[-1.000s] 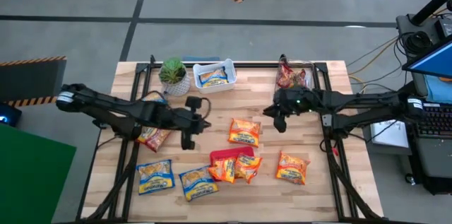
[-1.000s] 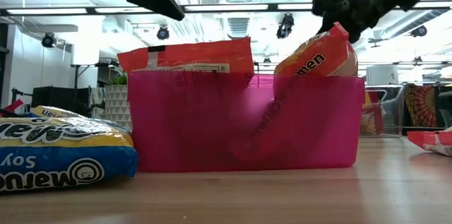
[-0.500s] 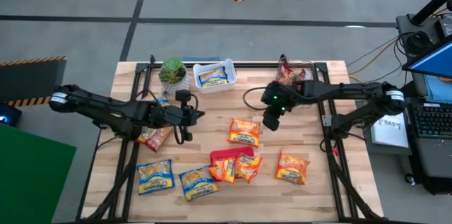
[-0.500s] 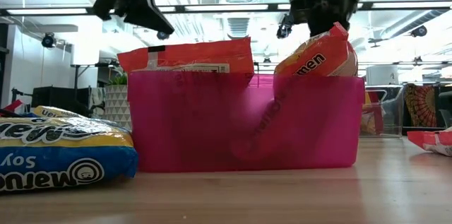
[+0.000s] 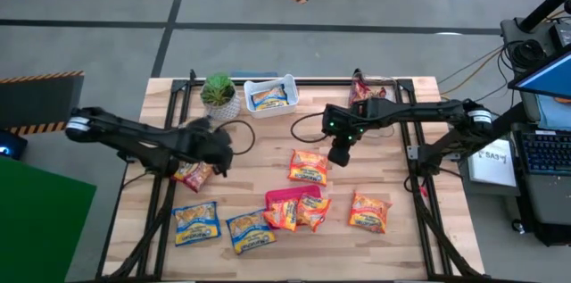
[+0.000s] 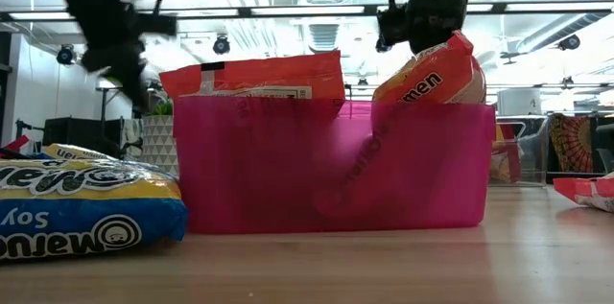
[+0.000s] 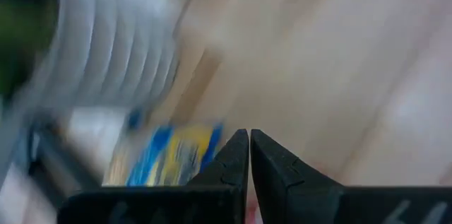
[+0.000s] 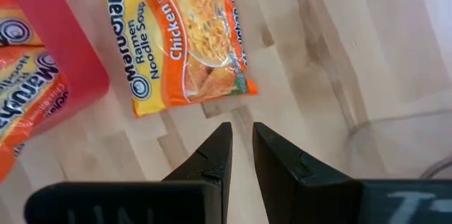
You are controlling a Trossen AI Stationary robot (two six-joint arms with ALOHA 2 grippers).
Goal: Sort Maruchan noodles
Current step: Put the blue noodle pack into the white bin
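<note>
Flanking the pink bin (image 5: 287,195): blue packet, orange packet.

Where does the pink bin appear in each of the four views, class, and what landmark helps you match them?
High view: the pink bin sits low of centre, holding orange packets.
Low view: it fills the middle, front wall toward the camera.
Left wrist view: not in it.
Right wrist view: its corner shows at one edge.
Shared landmark: the orange chicken packet beside the bin.
</note>
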